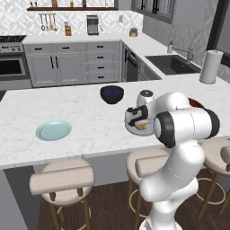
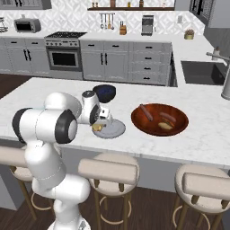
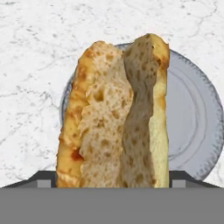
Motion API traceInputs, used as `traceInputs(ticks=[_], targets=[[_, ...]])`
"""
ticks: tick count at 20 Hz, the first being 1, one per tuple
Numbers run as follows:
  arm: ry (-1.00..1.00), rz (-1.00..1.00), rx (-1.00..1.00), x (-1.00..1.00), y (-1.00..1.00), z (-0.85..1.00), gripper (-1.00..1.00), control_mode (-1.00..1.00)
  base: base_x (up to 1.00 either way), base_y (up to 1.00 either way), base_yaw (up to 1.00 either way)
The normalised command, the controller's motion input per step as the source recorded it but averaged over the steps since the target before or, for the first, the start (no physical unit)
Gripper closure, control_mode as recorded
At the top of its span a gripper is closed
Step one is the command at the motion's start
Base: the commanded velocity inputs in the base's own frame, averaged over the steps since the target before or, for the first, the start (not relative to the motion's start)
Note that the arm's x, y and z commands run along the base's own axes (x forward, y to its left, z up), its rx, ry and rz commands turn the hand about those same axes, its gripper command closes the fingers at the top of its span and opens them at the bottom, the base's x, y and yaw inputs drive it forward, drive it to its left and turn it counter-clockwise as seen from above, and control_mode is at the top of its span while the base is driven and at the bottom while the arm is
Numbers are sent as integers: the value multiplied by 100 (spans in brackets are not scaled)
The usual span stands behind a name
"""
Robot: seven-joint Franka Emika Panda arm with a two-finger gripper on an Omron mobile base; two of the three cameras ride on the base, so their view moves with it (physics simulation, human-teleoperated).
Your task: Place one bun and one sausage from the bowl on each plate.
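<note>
The bun [image 3: 116, 118] was golden brown with a pale, spotted crumb, over a plain grey plate [image 3: 192, 122]. The big bowl [image 2: 159, 119] was glossy reddish-brown, the other plate [image 1: 53, 130] pale teal-blue, and the counter [image 1: 67, 108] white marble with grey veins.

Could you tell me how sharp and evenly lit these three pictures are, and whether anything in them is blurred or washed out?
Left base view: even, soft light, no hard shadows; the teal plate reads clearly, though fine detail is coarse. Right base view: the reddish-brown bowl shows a mild gloss, not blown out. Hand view: the bun sits very close, its crumb texture slightly soft, over the grey plate; the marble looks pale.
</note>
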Motion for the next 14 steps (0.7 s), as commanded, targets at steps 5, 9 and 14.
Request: traceInputs(ticks=[5, 9, 14], targets=[[0, 0, 0, 3, 0, -23, 100, -100, 0, 0, 0], [0, 0, 0, -3, 0, -19, -100, -100, 0, 0, 0], [0, 0, 0, 0, 0, -8, -100, -100, 0, 0, 0]])
